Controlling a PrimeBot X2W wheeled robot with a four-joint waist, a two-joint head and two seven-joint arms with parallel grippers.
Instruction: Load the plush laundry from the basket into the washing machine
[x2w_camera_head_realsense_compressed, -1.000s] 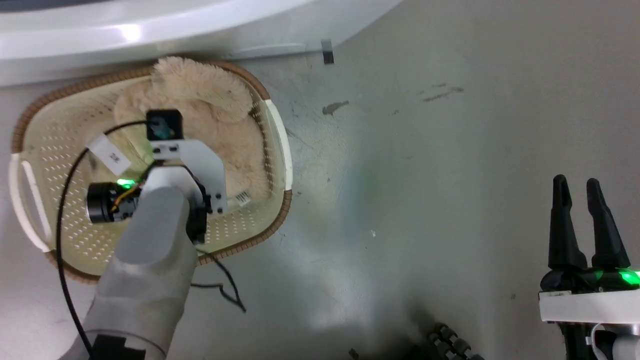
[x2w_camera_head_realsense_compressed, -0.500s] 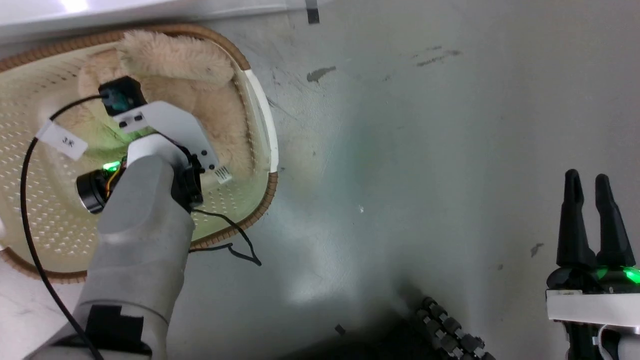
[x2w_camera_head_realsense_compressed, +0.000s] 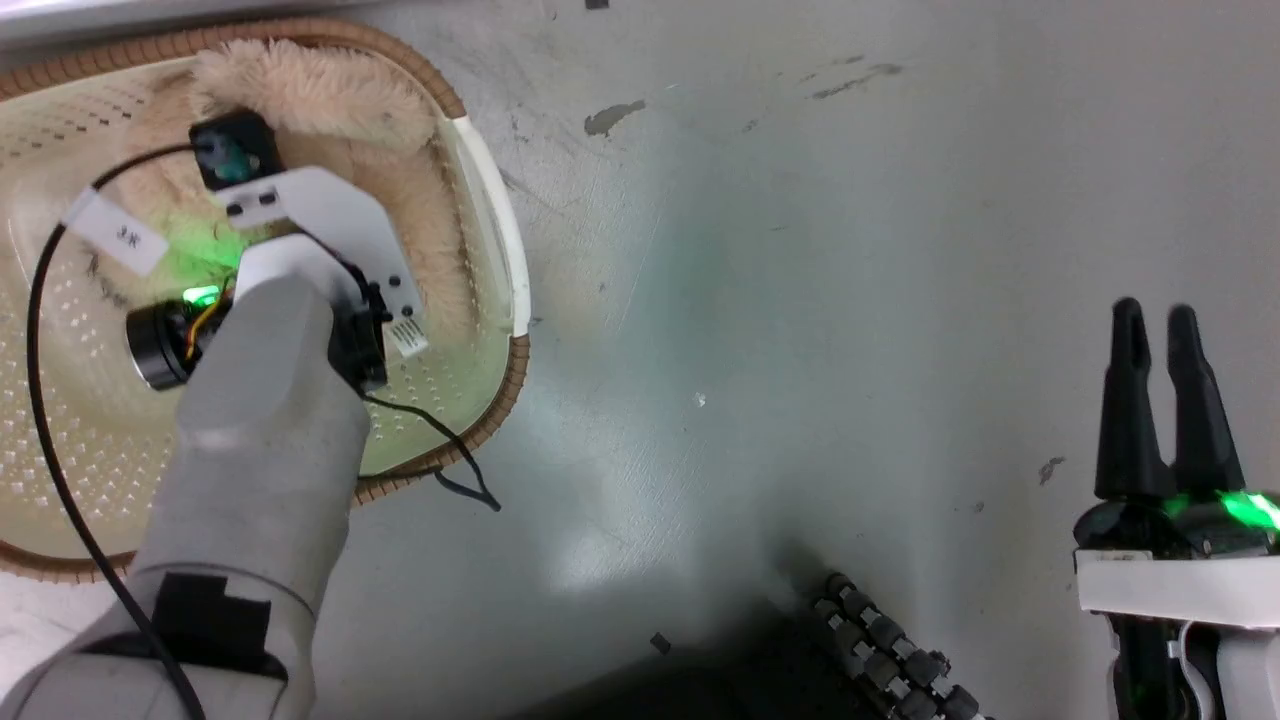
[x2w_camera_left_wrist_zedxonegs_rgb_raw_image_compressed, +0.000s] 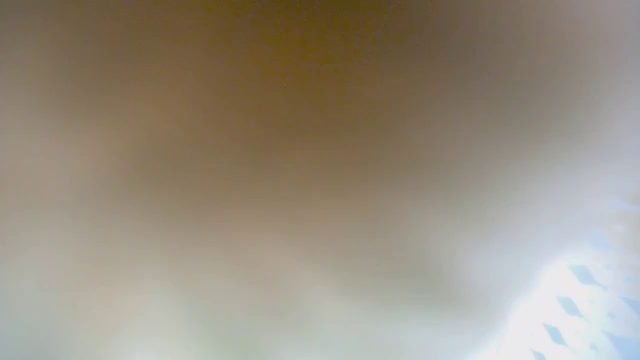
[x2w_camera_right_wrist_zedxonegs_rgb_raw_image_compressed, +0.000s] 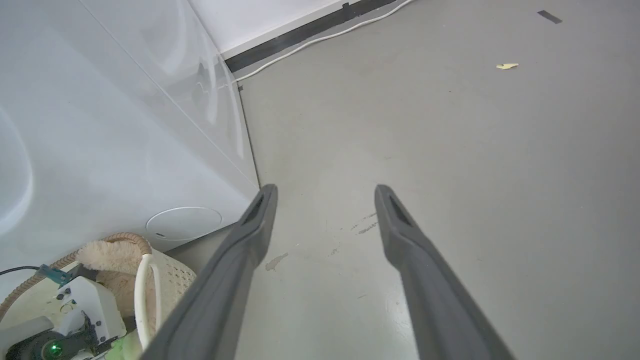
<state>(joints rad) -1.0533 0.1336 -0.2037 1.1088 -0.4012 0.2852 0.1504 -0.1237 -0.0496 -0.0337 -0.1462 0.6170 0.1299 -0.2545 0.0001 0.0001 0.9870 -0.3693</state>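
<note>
The left gripper's (x2w_camera_head_realsense_compressed: 262, 205) fingers are buried under its own white wrist bracket, pointing down into the basket (x2w_camera_head_realsense_compressed: 515, 372). Whether they are clenched or released cannot be told. The left wrist view is a beige blur, with a few perforations of the basket wall at its lower right. The plush laundry (x2w_camera_head_realsense_compressed: 320, 95) lies inside the basket, piled along its far and right wall, directly under that gripper. A small white tag (x2w_camera_head_realsense_compressed: 405, 335) printed with barcode-like stripes lies just right of the wrist; nothing on it can be read. A white flag label (x2w_camera_head_realsense_compressed: 118, 236) wrapped on the black cable (x2w_camera_head_realsense_compressed: 35, 400) carries a short mark that seems to begin with "3"; the rest is illegible.

The right gripper (x2w_camera_head_realsense_compressed: 1155, 315) hangs well to the right over bare grey floor (x2w_camera_head_realsense_compressed: 800, 250), its fingers spread apart in the right wrist view with nothing between them.

The washing machine (x2w_camera_right_wrist_zedxonegs_rgb_raw_image_compressed: 100, 125) stands just beyond the basket, its white front showing a round cover (x2w_camera_right_wrist_zedxonegs_rgb_raw_image_compressed: 183, 223) low down and no readable brand. A white cord (x2w_camera_right_wrist_zedxonegs_rgb_raw_image_compressed: 310, 42) runs along the far wall.
</note>
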